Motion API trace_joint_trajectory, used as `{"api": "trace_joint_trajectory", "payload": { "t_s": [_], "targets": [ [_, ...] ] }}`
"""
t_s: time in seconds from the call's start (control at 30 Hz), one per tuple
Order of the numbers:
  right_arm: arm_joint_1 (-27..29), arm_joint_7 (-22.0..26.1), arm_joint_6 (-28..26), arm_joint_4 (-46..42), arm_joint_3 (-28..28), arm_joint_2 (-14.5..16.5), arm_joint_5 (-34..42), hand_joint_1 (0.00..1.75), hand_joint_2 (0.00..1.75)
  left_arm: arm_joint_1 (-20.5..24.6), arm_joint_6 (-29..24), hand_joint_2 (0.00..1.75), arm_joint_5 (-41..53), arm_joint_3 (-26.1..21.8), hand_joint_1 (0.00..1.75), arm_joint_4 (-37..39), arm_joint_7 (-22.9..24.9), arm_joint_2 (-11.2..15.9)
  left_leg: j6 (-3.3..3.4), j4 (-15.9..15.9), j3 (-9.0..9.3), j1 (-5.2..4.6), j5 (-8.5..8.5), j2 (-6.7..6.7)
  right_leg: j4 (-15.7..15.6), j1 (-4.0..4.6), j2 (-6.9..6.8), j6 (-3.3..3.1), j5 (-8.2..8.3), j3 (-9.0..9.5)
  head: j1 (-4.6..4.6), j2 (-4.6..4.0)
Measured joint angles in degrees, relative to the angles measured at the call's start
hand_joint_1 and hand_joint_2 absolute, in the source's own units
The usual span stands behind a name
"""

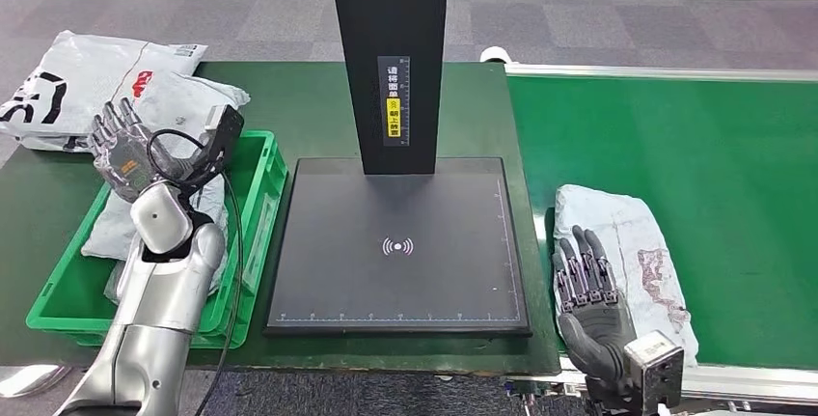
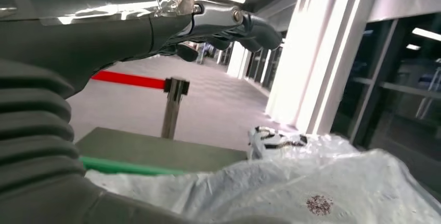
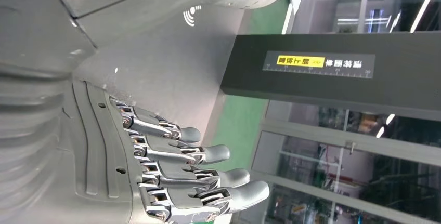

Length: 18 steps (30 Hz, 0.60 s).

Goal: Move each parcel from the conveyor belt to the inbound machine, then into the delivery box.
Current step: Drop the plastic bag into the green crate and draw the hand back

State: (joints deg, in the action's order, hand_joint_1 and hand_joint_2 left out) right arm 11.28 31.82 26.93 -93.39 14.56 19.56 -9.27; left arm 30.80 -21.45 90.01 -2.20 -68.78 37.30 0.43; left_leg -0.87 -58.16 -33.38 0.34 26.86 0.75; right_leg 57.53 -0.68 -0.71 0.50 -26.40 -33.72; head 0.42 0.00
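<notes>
Left hand: my left hand [image 1: 123, 151] is raised over the green delivery box [image 1: 259, 206], fingers spread, holding nothing.
Right hand: my right hand [image 1: 584, 292] hangs at the near left edge of the parcel on the belt, fingers extended and apart, empty; contact with the parcel cannot be confirmed.
Parcel on belt: a white poly-bag parcel [image 1: 632, 252] with red marking lies flat on the green conveyor belt [image 1: 733, 165], just right of the inbound machine.
Inbound machine: black scan plate [image 1: 400, 242] with a wireless symbol at centre and a black upright column [image 1: 389, 49] bearing a label strip; nothing lies on the plate.
Delivery box contents: white parcels [image 1: 169, 107] lie in the box under my left hand.
Further parcel: a white bag with black print [image 1: 68, 83] lies on the table behind the box.
</notes>
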Motion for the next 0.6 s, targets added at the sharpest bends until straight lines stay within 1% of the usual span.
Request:
{"api": "trace_joint_trajectory", "payload": {
  "t_s": [0.1,0.27,0.3,0.33,0.37,0.4,0.43,0.47,0.5,0.53,0.57,0.6],
  "targets": [
    [-0.1,-0.3,-0.2,0.0,0.0,0.0,-0.1,0.0,1.75,-2.1,0.1,0.0,0.0,1.6,0.0,-3.4,0.7,0.5,0.0,0.0,-0.01,0.01,0.0,-0.04,0.0,0.02,-0.03,-0.03,-0.03,0.0,0.0,0.0],
    [-0.2,-0.4,-0.4,0.0,0.0,0.0,-0.1,0.0,1.75,-4.4,0.7,0.0,0.0,2.7,0.0,-7.7,0.7,0.9,-0.01,0.0,0.0,0.02,0.0,-0.03,0.0,0.02,-0.02,-0.04,-0.04,0.01,0.0,0.0],
    [-0.2,-0.4,-0.5,0.0,0.0,0.0,-0.1,0.0,1.75,-4.9,1.1,0.0,-0.1,3.0,0.0,-8.6,0.3,0.8,-0.01,0.0,0.0,0.02,0.0,-0.02,0.0,0.01,-0.02,-0.04,-0.04,0.0,0.0,0.0],
    [-0.2,-0.4,-0.7,0.0,0.0,0.0,0.0,0.0,1.75,-5.4,1.5,0.0,-0.9,3.1,0.0,-9.4,-1.1,0.2,0.0,0.0,0.01,0.02,0.0,-0.03,0.0,0.01,-0.03,-0.04,-0.04,0.0,0.0,0.0],
    [-0.2,-0.4,-0.9,0.0,0.0,0.0,0.2,0.0,1.75,-5.8,1.7,0.44,-2.8,3.1,0.0,-10.1,-3.8,-0.5,0.0,0.0,0.0,0.02,0.0,-0.06,0.0,0.0,-0.05,-0.04,-0.04,0.01,0.0,0.0],
    [-0.1,-0.4,-1.2,0.0,0.1,0.0,0.5,0.0,1.75,-6.2,1.8,0.87,-6.8,3.0,0.0,-10.7,-8.8,-1.7,0.01,0.0,-0.01,0.01,0.0,-0.12,0.0,0.0,-0.12,-0.03,-0.04,0.03,0.0,0.0],
    [0.0,-0.4,-1.4,-0.1,0.3,0.0,0.8,0.0,1.75,-6.4,2.4,1.31,-13.2,2.7,0.0,-11.4,-16.2,-3.0,0.02,0.0,-0.02,0.01,0.0,-0.21,0.0,0.0,-0.2,-0.02,-0.05,0.06,0.0,0.0],
    [0.2,-0.5,-1.6,-0.3,0.5,0.0,1.0,0.0,1.75,-6.7,3.9,1.75,-22.0,2.4,0.0,-12.1,-24.8,-4.3,0.02,0.0,-0.04,0.01,0.0,-0.28,0.0,-0.01,-0.27,-0.01,-0.06,0.1,0.0,0.0],
    [0.3,-0.6,-1.7,-0.4,0.9,0.0,1.0,0.0,1.75,-7.0,6.6,1.75,-33.3,2.1,0.0,-13.1,-34.2,-5.6,0.03,0.0,-0.06,0.01,0.0,-0.32,0.0,-0.01,-0.31,0.01,-0.06,0.13,0.01,0.0],
    [0.4,-0.8,-1.8,-0.5,1.3,0.0,0.7,0.0,1.75,-7.3,10.1,1.75,-44.7,1.7,0.0,-14.2,-42.0,-6.6,0.04,0.0,-0.07,0.0,0.02,-0.29,0.0,-0.03,-0.28,0.01,-0.06,0.13,0.01,0.0],
    [0.4,-1.1,-2.0,-0.6,1.7,0.0,0.2,0.0,1.75,-7.8,14.0,1.75,-56.7,1.4,0.0,-15.4,-48.2,-7.6,0.05,0.0,-0.05,-0.03,0.05,-0.19,0.0,-0.06,-0.2,0.02,-0.06,0.13,0.01,0.0],
    [0.4,-1.3,-2.1,-0.5,2.1,0.0,-0.4,0.0,1.75,-8.1,17.4,1.75,-67.1,1.0,0.0,-16.4,-52.4,-8.4,0.06,0.0,-0.01,-0.06,0.1,-0.08,0.0,-0.09,-0.11,0.02,-0.06,0.12,0.01,0.0]
  ]
}}
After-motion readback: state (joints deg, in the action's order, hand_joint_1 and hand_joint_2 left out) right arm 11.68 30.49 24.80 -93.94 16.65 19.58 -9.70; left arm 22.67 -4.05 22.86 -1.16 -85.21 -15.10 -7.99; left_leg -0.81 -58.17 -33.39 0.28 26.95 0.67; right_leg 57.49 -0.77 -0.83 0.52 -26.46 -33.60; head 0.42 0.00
